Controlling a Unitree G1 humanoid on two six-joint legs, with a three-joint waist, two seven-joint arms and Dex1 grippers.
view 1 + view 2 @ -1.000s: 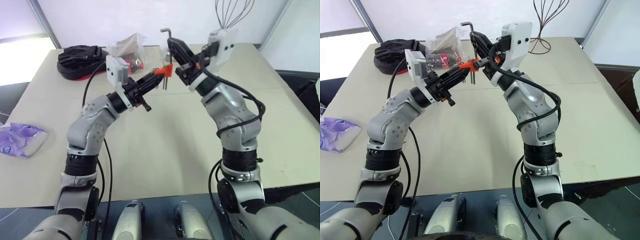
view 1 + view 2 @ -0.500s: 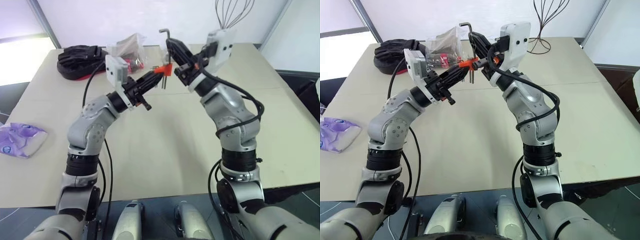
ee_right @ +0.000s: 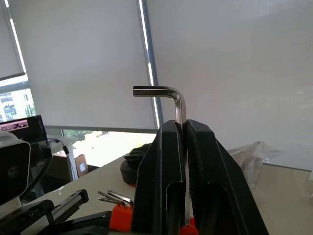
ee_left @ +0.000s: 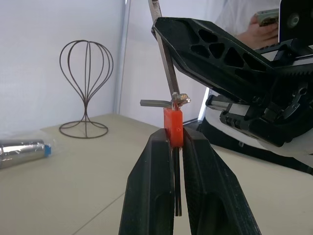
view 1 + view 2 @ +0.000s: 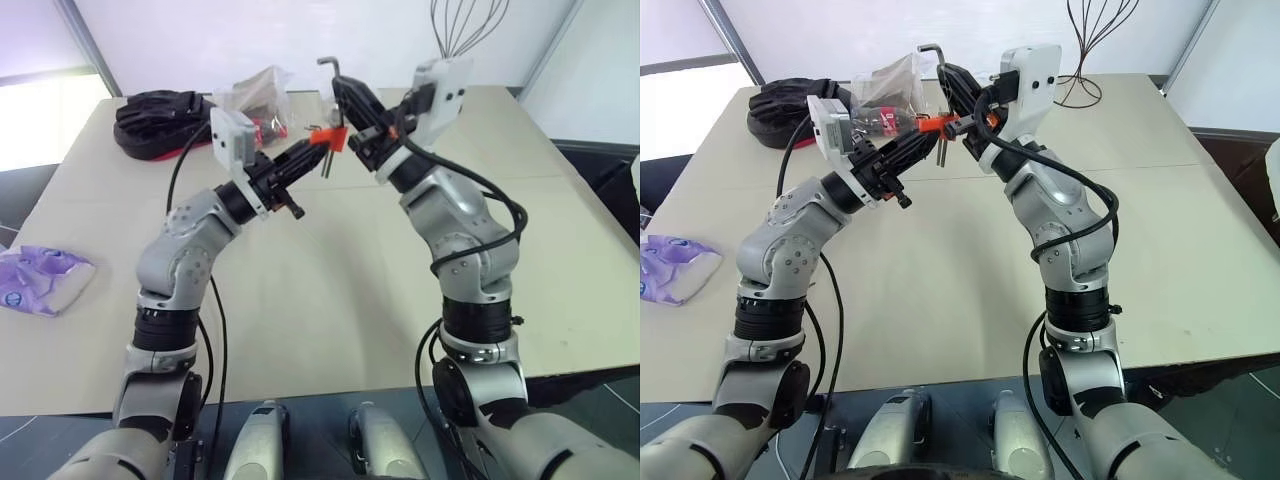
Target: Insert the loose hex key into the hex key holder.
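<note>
My left gripper [image 4: 176, 136] is shut on the hex key holder [image 4: 173, 126], a small orange-red block with short grey keys sticking out. It is held up over the table, also seen from the head as the holder [image 5: 335, 137]. My right gripper [image 3: 182, 126] is shut on the loose hex key [image 3: 172, 94], which stands upright with its bent end on top. The key's shaft [image 4: 164, 46] slants down to the holder's top edge. I cannot tell whether its tip sits in a hole. The two grippers meet tip to tip above the table's far middle.
A black bag [image 5: 160, 112] and a clear plastic packet [image 5: 262, 92] lie at the table's far left. A purple packet [image 5: 40, 278] lies at the left edge. A wire stand [image 5: 1095, 50] rises at the back right. A person's hand holds a phone [image 4: 259, 22].
</note>
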